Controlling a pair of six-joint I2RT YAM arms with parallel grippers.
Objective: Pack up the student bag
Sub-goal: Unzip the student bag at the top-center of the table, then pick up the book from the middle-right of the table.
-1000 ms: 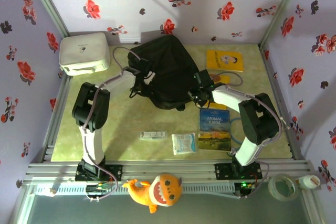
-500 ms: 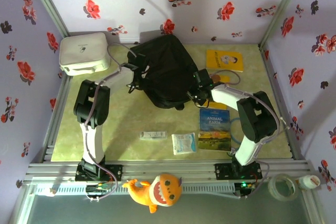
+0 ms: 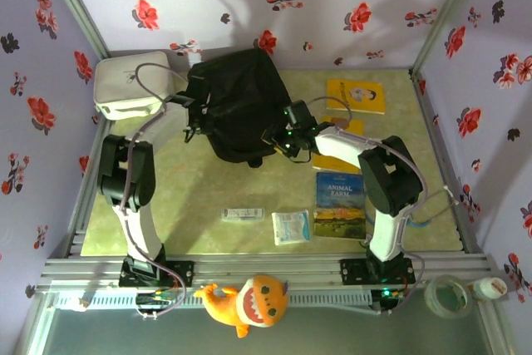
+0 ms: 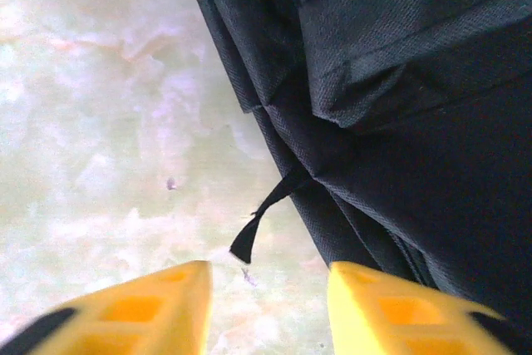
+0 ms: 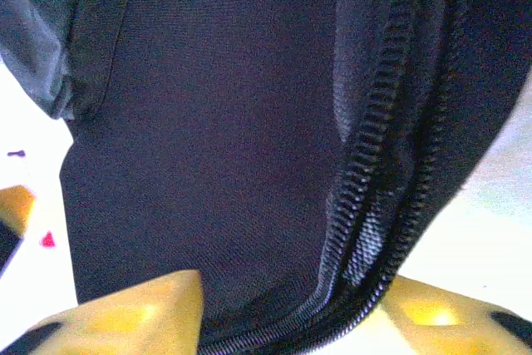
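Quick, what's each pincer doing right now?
Left pincer: open, holding nothing, beside the student bag.
Right pincer: open, straddling the bag's zipper.

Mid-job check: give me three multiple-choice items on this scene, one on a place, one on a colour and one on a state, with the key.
1. Where on the table does the white case sit?
A) far left corner
B) near right corner
C) middle of the near edge

2. What colour is the plush toy by the arms' bases?
A) green
B) orange
C) white

3. How is the left hand beside the student bag?
A) shut on a strap
B) shut on a book
C) open, nothing between its fingers

Key: A, the case lies far left by the wall. B, its body is orange. C, bare table shows between the yellow fingers.
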